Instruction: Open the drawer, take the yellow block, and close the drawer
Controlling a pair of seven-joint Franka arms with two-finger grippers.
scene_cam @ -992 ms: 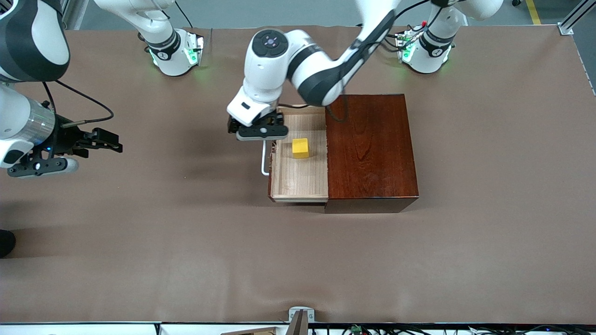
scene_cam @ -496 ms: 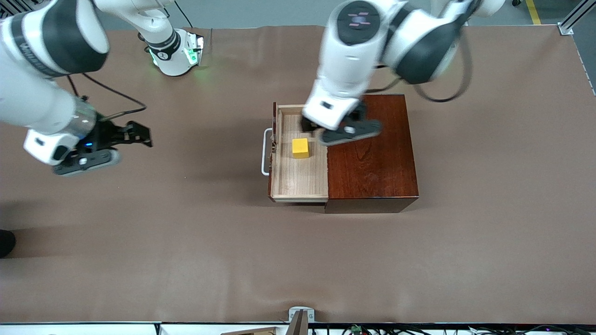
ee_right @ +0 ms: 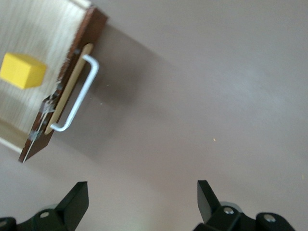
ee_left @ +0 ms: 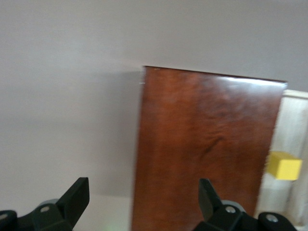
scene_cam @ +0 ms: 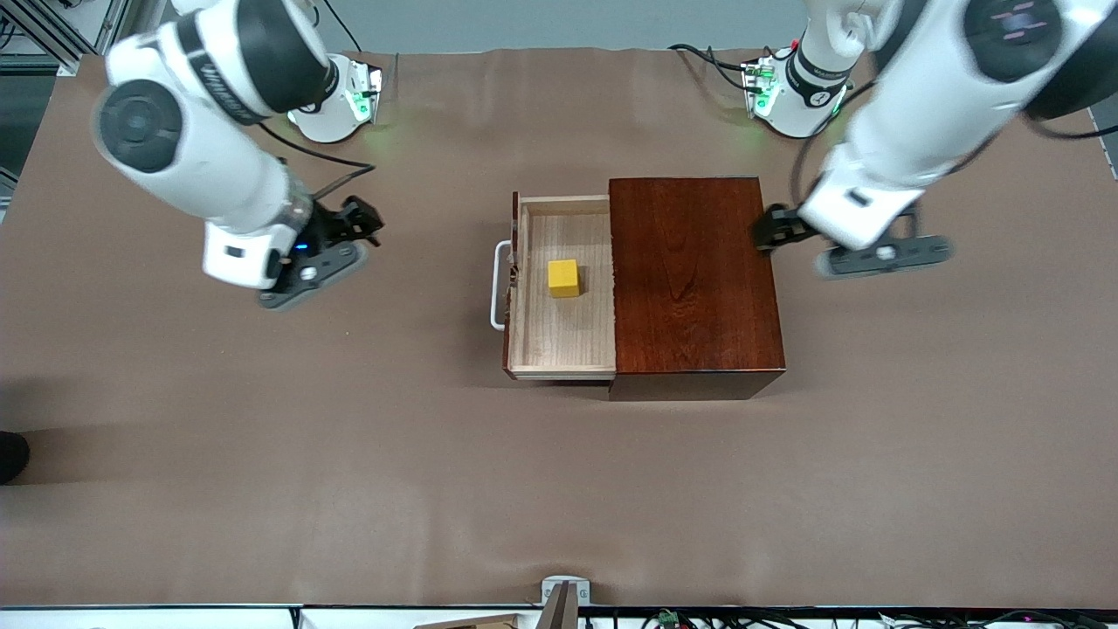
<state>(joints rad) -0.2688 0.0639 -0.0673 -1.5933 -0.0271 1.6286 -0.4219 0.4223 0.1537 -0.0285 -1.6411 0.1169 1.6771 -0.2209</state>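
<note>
1. Your drawer (scene_cam: 561,288) stands pulled out of the dark reddish-brown box (scene_cam: 694,284) toward the right arm's end of the table; its white loop handle (scene_cam: 498,286) is free, so I judge the opening step finished.

2. The yellow block (scene_cam: 564,278) rests on the drawer floor, roughly midway along it and closer to the box than to the handle; nothing touches it.

3. Your right gripper (scene_cam: 336,245) hangs over bare table, well apart from the handle; its jaws are spread wide and hold nothing (the right wrist view shows both fingertips (ee_right: 77,199) with only table between them).

4. Your left gripper (scene_cam: 860,249) hangs over the table just beside the box's end toward the left arm; its jaws are also wide and empty; treat this arm as waiting.

5. The step in hand is taking the block, and the right arm looks the likelier one for it; bring the gripper directly over the cube before you descend, since the drawer walls and the box's overhanging edge leave little side room.

6. Square the fingers to two flat faces of the block; come down vertically; close only once the pads straddle it.

7. Lift straight up until clear of the drawer rim before moving sideways; a dragged block could catch the wall.
</note>
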